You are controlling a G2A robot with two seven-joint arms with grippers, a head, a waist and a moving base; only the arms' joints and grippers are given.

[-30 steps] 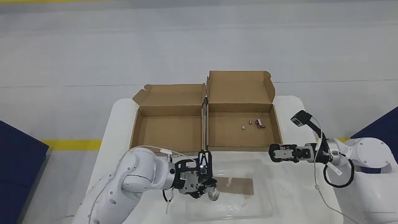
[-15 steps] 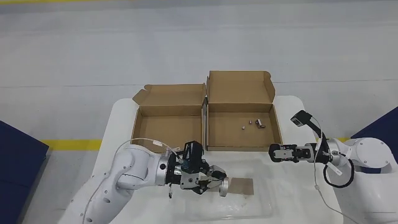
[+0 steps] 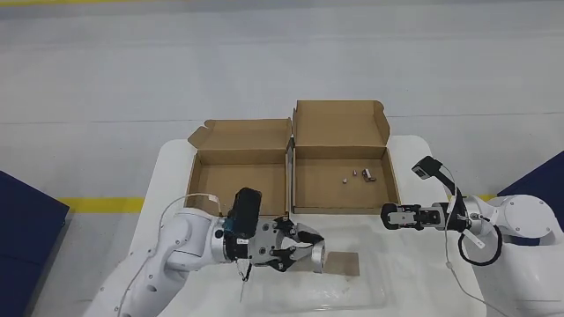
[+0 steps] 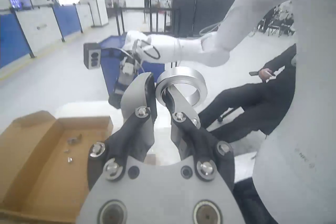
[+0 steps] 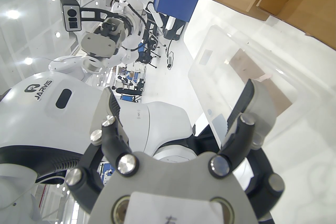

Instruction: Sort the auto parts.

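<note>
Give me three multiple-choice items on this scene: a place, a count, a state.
1. Where do the small metal parts lie?
A) on a plate
B) on the floor
C) in the cardboard box nearer the right gripper

2. How many cardboard boxes stand open?
A) one
B) two
C) three

3. The left gripper is:
A) shut on the metal ring
B) open, empty
C) shut on a screwdriver

Key: 1 C, on that box's floor; 2 B, two side by side; 3 A, its fingers pinch the ring's wall.

silver ring [image 4: 197, 89], brown boxes [image 3: 238, 189], white table [image 3: 403, 162]
</note>
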